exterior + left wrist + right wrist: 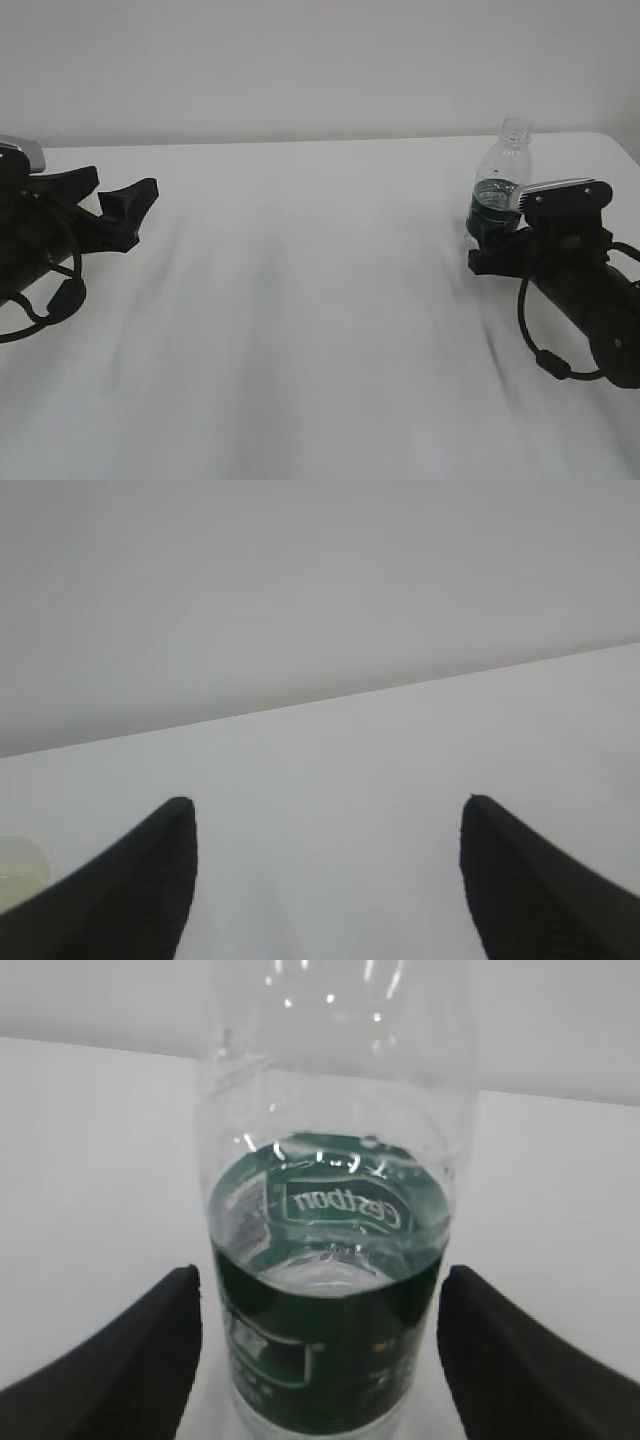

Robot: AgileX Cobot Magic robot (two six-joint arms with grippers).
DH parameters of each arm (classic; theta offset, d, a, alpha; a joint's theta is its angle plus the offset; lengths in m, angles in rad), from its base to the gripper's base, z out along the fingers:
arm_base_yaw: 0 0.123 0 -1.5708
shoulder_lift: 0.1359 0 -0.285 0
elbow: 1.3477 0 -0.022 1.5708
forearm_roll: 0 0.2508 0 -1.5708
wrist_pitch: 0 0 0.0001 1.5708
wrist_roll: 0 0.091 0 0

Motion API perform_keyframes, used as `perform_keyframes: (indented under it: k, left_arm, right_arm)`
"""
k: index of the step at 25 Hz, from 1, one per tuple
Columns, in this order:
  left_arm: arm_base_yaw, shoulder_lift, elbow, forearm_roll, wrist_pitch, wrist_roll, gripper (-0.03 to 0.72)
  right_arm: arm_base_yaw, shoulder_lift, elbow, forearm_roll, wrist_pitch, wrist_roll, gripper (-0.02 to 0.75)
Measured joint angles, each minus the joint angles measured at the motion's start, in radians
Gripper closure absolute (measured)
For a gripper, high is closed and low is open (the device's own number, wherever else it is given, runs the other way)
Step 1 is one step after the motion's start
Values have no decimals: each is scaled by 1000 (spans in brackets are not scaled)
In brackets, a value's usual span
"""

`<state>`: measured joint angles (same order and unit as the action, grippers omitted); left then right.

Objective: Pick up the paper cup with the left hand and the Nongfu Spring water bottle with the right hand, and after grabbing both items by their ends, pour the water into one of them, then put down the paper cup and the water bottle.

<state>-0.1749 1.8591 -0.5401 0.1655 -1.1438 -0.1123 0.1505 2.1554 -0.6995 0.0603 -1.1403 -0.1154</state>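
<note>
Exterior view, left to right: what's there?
Left gripper, open, nothing in it → bare table → bottle, upright and capless, between the jaws of the right gripper. The right gripper overlaps the bottle, so their order is unclear. No cup shows in this view.

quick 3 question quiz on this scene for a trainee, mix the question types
1. True or false: the right gripper has closed on the bottle.
2. What is between the left gripper fingers? A) the cup B) the bottle C) nothing
3. Fill in: the bottle has no ____ on its neck.

Key:
1. False: the fingers stand either side of the bottle with gaps showing.
2. C: only bare table shows there; a pale edge at the left wrist view's lower left may be the cup, too little to tell.
3. cap
</note>
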Motion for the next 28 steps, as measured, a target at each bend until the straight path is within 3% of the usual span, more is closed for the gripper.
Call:
perform_keyframes:
  k: [12, 28]
  left_arm:
    - [0, -10, 0, 0, 0, 0, 100]
    - [0, -308, 13, -41, 102, 9, 100]
  right_arm:
    - [0, -162, 141, -4, 0, 0, 178]
    - [0, -373, 189, -4, 43, 0, 178]
